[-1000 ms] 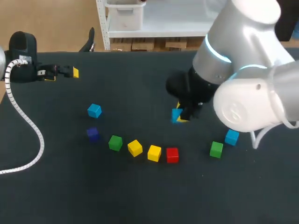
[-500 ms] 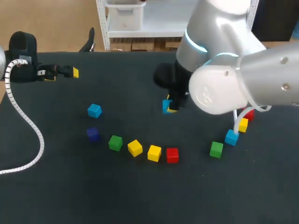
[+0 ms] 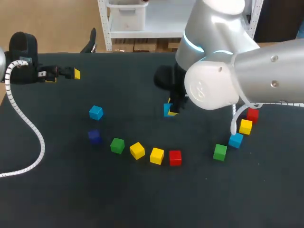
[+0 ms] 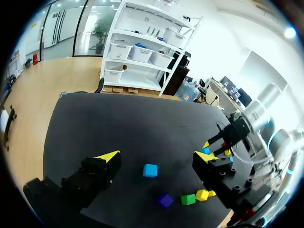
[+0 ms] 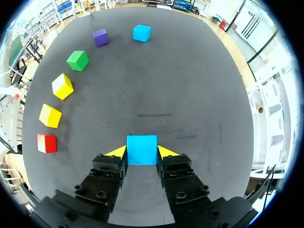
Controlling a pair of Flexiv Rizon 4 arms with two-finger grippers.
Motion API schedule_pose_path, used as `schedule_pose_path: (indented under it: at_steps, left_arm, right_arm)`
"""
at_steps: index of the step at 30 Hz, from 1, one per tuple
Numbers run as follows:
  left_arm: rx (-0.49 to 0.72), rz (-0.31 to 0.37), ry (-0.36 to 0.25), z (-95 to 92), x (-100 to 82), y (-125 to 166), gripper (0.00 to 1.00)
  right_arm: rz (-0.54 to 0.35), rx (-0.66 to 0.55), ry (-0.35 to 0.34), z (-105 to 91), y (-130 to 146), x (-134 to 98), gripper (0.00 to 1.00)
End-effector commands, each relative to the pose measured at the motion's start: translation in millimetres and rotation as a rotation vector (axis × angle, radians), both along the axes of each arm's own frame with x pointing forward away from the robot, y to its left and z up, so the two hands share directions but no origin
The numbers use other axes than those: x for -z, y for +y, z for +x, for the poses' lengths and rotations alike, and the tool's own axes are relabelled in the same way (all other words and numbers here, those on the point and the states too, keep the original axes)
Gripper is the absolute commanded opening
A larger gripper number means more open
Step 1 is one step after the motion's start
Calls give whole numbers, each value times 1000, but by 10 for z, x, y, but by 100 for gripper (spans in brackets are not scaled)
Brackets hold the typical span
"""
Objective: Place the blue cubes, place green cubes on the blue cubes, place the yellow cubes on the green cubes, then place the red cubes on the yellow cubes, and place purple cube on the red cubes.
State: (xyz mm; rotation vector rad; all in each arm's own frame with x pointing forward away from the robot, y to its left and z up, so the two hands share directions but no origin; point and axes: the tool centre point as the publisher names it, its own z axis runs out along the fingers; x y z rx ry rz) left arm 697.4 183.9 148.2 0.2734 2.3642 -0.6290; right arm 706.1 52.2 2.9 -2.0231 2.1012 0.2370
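While pinching the blue cube (image 5: 141, 148) square between the tips of the right gripper (image 5: 141, 153), ease down flat onto bare table (image 5: 190, 71) just ahead, clear of the row of cubes (image 5: 62, 86) beside. Release only once seated. Nothing in the splayed left gripper (image 4: 156, 156).

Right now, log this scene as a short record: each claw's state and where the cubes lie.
right claw: shut on held blue cube, near the table middle
left claw: open, empty, near the far left edge
left arc: far blue cube, purple cube, near green cube, two yellow cubes, middle red cube
right cluster: right green cube, right blue cube, right yellow cube, right red cube
stacks: none
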Motion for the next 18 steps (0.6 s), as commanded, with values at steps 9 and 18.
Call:
schedule_pose_path:
  at_steps: [9, 18]
  left_arm:
    - [489, 108, -200, -142, -109, 261, 100]
    - [935, 169, -220, -353, -184, 408, 100]
  right_arm:
    - [9, 8, -8, 74, 5, -56, 0]
    - [7, 4, -15, 65, 19, -60, 0]
